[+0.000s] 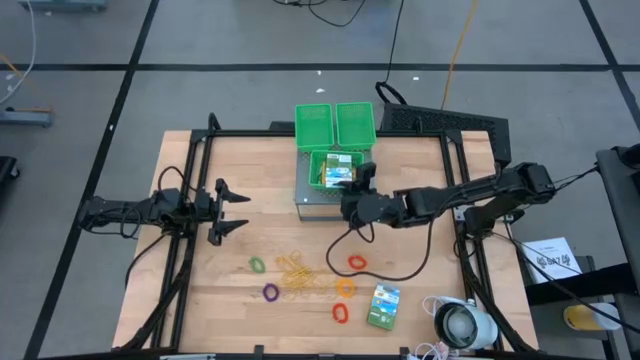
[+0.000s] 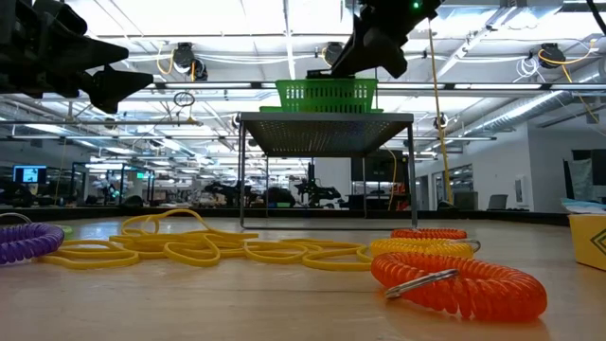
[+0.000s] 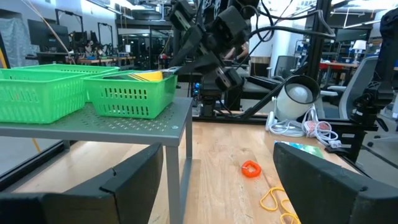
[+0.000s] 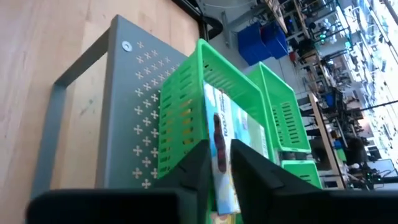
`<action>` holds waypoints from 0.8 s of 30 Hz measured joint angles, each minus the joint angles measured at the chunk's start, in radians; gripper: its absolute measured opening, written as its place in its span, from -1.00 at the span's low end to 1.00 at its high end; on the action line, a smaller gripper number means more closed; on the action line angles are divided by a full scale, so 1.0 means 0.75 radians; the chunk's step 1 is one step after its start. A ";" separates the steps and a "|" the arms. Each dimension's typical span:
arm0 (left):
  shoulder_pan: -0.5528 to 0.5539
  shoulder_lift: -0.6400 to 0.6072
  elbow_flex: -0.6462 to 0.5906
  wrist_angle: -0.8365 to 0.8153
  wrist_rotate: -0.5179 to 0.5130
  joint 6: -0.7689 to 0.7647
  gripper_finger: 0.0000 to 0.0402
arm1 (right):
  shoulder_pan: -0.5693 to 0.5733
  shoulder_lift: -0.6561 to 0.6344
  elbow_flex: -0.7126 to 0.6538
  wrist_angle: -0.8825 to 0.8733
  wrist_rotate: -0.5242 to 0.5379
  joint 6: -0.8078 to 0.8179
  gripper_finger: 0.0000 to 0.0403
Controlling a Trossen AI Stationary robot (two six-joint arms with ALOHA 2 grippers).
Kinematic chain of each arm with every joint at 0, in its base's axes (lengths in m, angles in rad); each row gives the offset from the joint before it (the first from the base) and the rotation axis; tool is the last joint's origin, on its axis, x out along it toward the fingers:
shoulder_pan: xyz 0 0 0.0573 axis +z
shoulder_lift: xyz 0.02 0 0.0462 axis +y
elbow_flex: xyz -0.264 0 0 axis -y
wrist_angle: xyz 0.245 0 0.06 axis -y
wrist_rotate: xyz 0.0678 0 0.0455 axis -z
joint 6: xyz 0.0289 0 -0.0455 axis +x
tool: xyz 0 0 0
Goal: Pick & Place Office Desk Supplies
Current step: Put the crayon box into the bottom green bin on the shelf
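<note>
A: Overhead, right pincer [image 1: 362, 180] sits over the front green bin [image 1: 336, 170] on the grey stand [image 1: 318, 198]; left pincer [image 1: 232, 211] waits spread wide, bench-left.

B: Right wrist view?

A: Fingers are at the near edge of a packet [image 4: 222, 149] lying roughly flat inside that bin. Rings, rubber bands [image 1: 297, 274] and green-white packet [image 1: 383, 306] lie on the bench [image 1: 200, 300].

B: Advice?

A: Keep clear of the mesh wall, withdraw only once it rests.
</note>
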 joint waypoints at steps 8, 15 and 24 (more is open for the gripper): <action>0.000 0.000 0.000 0.000 0.000 0.000 0.54 | 0.001 0.000 0.000 0.023 -0.034 0.005 -0.99; 0.000 0.000 0.000 0.000 0.000 0.000 0.54 | 0.030 -0.010 0.000 0.205 -0.112 -0.045 -1.00; 0.000 0.000 0.000 0.000 0.000 0.000 0.55 | 0.026 -0.054 -0.001 0.315 -0.152 -0.018 -1.00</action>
